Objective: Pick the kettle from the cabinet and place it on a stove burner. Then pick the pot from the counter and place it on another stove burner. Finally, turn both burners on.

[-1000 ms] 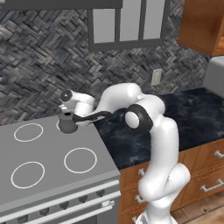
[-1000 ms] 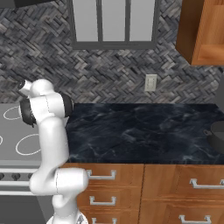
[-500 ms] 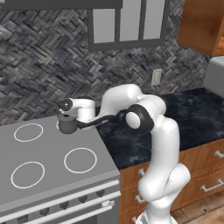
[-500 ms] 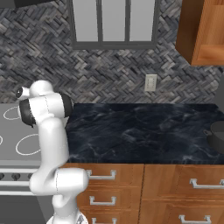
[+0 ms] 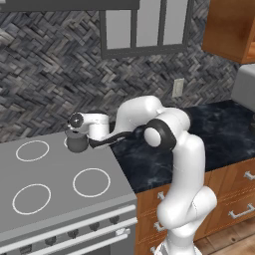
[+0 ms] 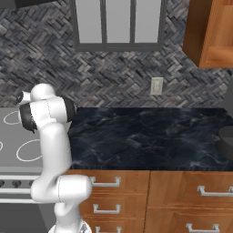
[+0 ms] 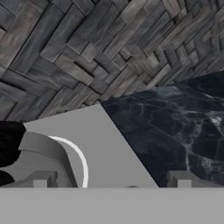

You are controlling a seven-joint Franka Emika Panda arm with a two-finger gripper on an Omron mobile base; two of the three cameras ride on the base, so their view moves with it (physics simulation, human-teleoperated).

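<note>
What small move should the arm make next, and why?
Probably lift the tool straight up and back toward the counter. The kettle sits on the stove's back right burner, and the hand view shows the fingertips spread wide with the kettle off to one side.

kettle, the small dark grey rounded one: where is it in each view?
Left base view: small dark grey rounded kettle on the stove's back right burner, beside the gripper.
Right base view: I cannot make it out.
Hand view: grey curved body at lower left, over a white burner ring.
Shared landmark: black marble counter.
</note>
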